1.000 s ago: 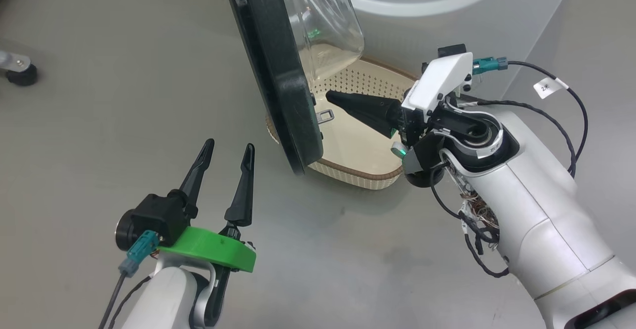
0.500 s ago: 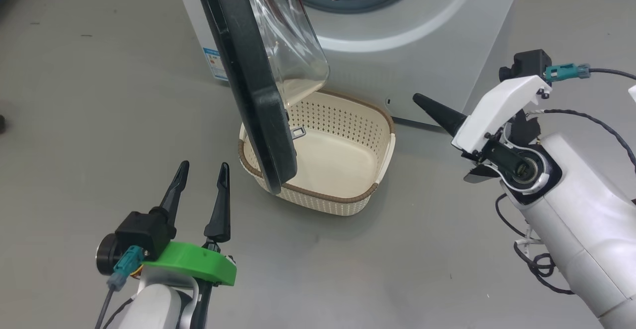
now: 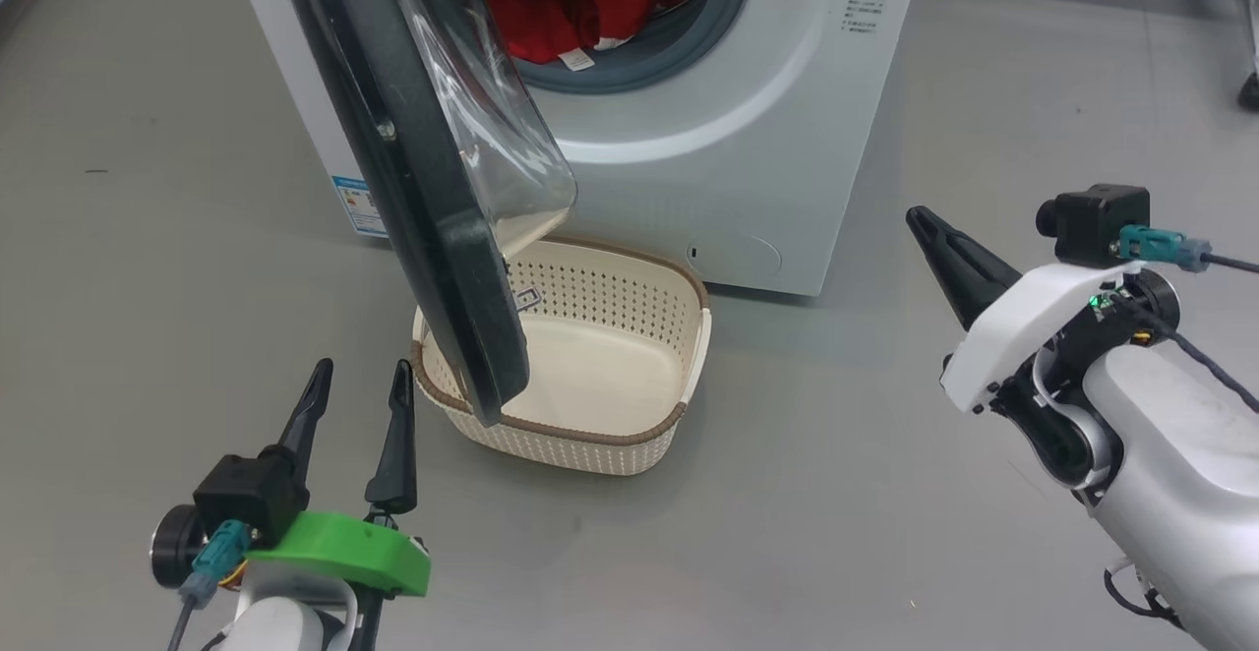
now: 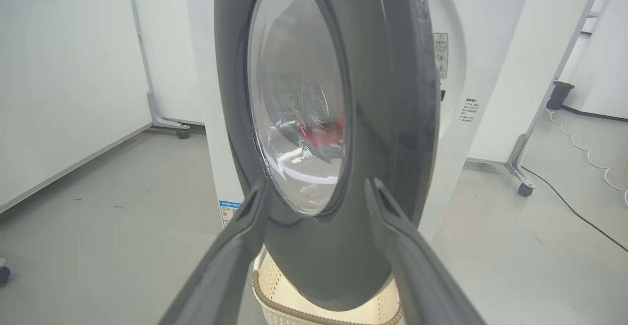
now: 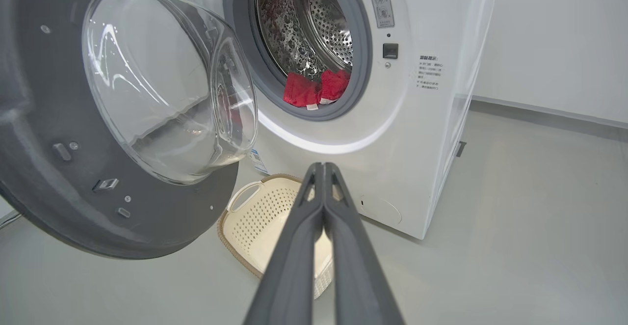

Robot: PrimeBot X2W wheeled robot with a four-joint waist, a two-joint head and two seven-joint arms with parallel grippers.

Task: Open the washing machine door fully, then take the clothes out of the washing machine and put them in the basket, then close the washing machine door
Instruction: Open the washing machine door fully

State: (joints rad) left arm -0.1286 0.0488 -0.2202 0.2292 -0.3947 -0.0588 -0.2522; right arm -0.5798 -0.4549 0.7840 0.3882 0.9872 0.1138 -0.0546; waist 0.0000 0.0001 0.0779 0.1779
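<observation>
The white washing machine [image 3: 689, 159] stands with its black washing machine door [image 3: 413, 189] swung out, the clear glass bowl [image 5: 167, 84] facing the drum. Red clothes [image 3: 551, 12] lie at the bottom of the drum mouth [image 5: 314, 88]. The cream basket [image 3: 580, 430] sits on the floor before the machine, partly under the door's lower edge, with nothing in it. My left gripper [image 3: 362, 368] is open, low and left of the basket, its fingers pointing at the door's outer face [image 4: 387, 119]. My right gripper [image 3: 920, 218] is shut on nothing, right of the machine and apart from it.
Grey floor lies all round. White panels on wheeled stands flank the machine, with a caster [image 4: 525, 190] and a black cable [image 4: 579, 212] on the floor to its right. Another caster [image 3: 1249, 90] shows at the far right.
The head view has pulled back and up, bringing the drum and clothes into sight. My right gripper has drawn back from over the basket beside the door to the right. The left gripper stays open.
</observation>
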